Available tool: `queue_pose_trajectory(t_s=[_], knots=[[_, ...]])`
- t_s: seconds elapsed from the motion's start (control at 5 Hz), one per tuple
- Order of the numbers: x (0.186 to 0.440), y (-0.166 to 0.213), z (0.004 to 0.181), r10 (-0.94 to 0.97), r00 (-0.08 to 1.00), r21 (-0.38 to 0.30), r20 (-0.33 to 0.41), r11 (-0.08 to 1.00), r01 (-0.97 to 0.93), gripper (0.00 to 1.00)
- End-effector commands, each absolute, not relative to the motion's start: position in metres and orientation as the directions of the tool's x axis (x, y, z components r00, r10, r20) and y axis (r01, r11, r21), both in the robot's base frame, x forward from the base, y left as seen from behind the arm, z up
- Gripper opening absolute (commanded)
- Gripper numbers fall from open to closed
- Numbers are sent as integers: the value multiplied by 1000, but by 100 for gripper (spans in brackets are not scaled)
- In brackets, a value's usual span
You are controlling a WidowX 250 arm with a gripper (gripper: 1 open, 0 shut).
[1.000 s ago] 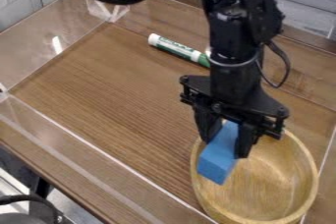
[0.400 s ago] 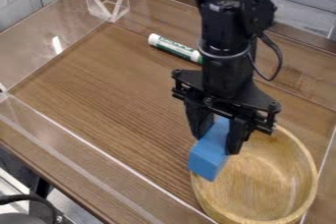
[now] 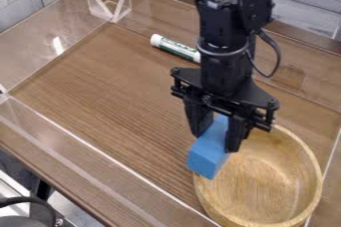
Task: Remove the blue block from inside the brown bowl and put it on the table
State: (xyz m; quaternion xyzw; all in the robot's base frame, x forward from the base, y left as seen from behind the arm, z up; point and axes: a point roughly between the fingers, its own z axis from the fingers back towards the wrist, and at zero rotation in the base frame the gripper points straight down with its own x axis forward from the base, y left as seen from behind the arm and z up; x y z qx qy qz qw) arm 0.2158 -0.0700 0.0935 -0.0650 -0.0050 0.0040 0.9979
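Note:
The blue block (image 3: 206, 157) hangs tilted just above the left rim of the brown bowl (image 3: 273, 189), with my gripper (image 3: 220, 136) shut on its upper end. The gripper points straight down from the black arm. The bowl is wide, shallow and light tan, at the table's near right corner, and nothing shows inside it. The wood-grain table (image 3: 114, 82) stretches to the left of the block.
A green-and-white marker (image 3: 173, 46) lies on the table behind the arm. Clear acrylic walls (image 3: 60, 136) run along the table's edges, and a clear stand (image 3: 110, 8) sits at the back left.
The gripper has carried the blue block leftward, from over the bowl's inside to above its left rim. The bowl and marker have not moved.

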Motion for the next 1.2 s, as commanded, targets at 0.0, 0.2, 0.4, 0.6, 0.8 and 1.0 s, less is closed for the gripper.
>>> queue_pose_trajectory(t_s=[0.0,0.2,0.4,0.6,0.8,1.0], knots=[[225,-67,108,19,997,-143,72,990,-8,0],[225,-64,107,26,997,-140,73,990,-15,0],[225,-60,106,32,997,-137,74,990,-21,0],[225,-57,106,37,996,-134,76,991,-27,0],[225,-54,105,43,996,-132,77,991,-33,0],[225,-52,105,48,996,-130,79,991,-37,0]])
